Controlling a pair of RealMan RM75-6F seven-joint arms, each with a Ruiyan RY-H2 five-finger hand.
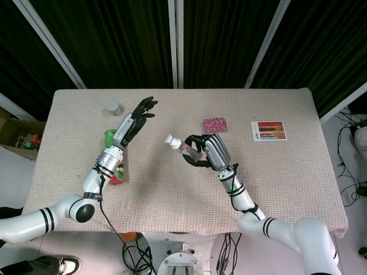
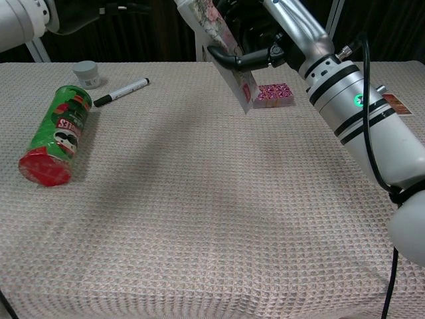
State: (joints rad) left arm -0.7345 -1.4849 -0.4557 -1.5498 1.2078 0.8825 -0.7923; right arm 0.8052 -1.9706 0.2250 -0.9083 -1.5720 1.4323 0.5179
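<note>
Right hand (image 1: 207, 152) grips a soft white plastic tube with a floral pink print and white screw cap (image 1: 182, 146), fingers (image 2: 229, 58) curled round its body. Tube is lifted clear of the beige woven table (image 1: 172, 189), cap tilted up, flat crimped end down. Left hand (image 1: 133, 120) is raised, fingers spread wide, holding nothing, above the green crisp can with red lid (image 2: 56, 134).
</note>
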